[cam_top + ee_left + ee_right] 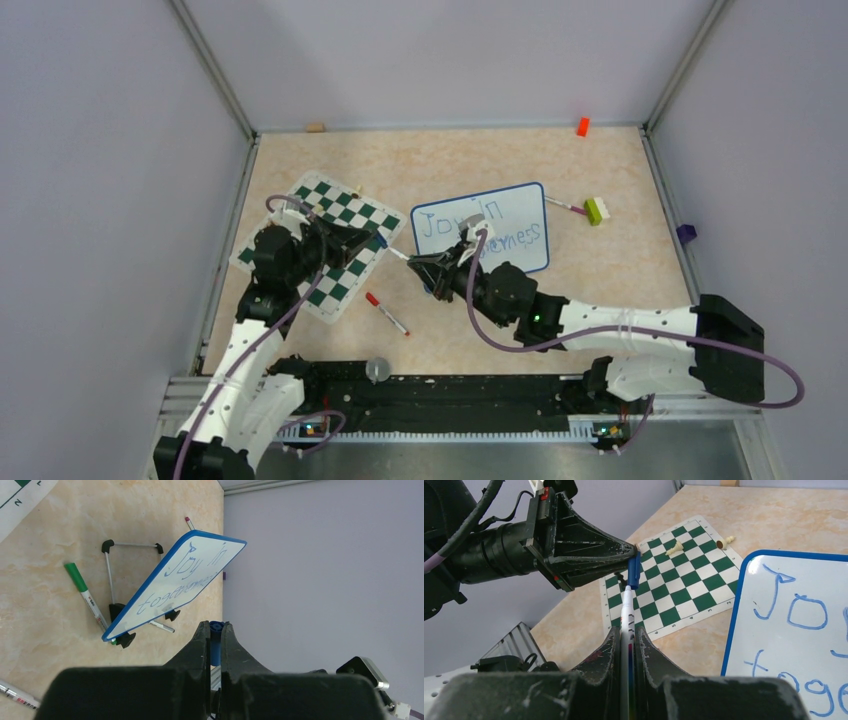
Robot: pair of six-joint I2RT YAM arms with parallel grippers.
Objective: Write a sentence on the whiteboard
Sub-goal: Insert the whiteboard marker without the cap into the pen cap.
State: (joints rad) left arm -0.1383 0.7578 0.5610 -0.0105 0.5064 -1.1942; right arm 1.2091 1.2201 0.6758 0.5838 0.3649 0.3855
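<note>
The whiteboard (480, 228) stands tilted on black feet at mid-table, with "Joy in togetherness" (187, 575) in blue in two lines; it also shows in the right wrist view (794, 630). My right gripper (625, 630) is shut on the white body of a blue marker (626, 612), left of the board's near corner. My left gripper (215, 626) is shut on that marker's blue cap (633, 570), which sits on the marker's end. The two grippers face each other tip to tip above the chess mat's right edge (400, 255).
A green-and-white chess mat (320, 245) with a few pieces (678, 546) lies at the left. A red marker (386, 313) lies near the front. A green marker (80, 582) lies by the board's feet. A green-white block (597, 210) lies at the right, and an orange block (582, 126) at the back.
</note>
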